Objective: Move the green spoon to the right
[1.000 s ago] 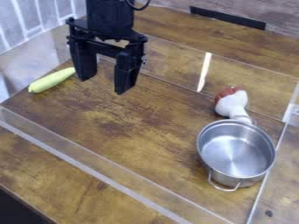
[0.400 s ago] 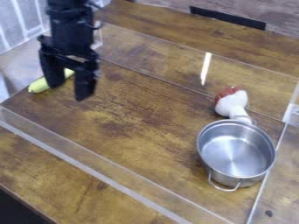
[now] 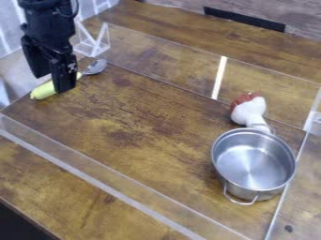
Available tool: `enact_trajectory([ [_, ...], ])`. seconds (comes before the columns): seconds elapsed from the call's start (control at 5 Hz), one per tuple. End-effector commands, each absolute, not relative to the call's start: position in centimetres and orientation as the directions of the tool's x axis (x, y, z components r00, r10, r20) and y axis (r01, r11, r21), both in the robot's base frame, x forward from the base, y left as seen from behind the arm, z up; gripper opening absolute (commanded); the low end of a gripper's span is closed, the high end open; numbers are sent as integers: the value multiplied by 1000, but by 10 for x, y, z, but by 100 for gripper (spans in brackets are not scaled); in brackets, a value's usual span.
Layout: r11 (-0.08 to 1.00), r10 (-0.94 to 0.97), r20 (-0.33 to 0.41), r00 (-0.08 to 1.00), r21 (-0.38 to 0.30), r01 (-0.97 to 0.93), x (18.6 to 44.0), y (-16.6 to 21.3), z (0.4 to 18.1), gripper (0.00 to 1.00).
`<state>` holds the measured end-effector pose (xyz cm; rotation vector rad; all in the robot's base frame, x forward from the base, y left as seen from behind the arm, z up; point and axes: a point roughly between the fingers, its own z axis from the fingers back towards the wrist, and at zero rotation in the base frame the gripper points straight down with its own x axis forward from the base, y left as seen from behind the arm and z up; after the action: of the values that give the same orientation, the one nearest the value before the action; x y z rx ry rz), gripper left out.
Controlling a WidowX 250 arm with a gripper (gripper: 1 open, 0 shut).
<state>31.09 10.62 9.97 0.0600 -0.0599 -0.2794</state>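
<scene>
Over pod-shaped green plastic [image 3: 45, 91], the black claw [image 3: 49, 78] hangs with fingers apart

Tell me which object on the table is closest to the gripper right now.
The yellow-green spoon, right by the gripper. The steel pot and the red-and-white object are both far across the table.

A brown wooden desk [image 3: 148, 117] stretches out from beneath the pincer [image 3: 51, 80], a green spoon [image 3: 47, 91] lying on its surface just beside the pincer's fingertips. Well apart from the pincer, toward the picture's right side, a red-and-white object [image 3: 250, 110] lies near a steel pot [image 3: 253, 161], which sits upright on the wood, its open top up.
</scene>
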Motion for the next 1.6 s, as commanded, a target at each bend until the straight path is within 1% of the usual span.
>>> enact_trajectory([
  [0.0,937,-341,162,926,143,320,329,118,115,100],
  [0.2,926,-370,191,909,151,346,333,125,101,100],
  [0.6,888,-458,242,855,164,429,355,145,88,100],
  [0.8,885,-465,258,847,149,440,365,155,83,100],
  [1.2,849,-525,283,803,109,517,381,161,83,100],
  [1.4,872,-485,291,825,92,480,378,171,68,100],
])
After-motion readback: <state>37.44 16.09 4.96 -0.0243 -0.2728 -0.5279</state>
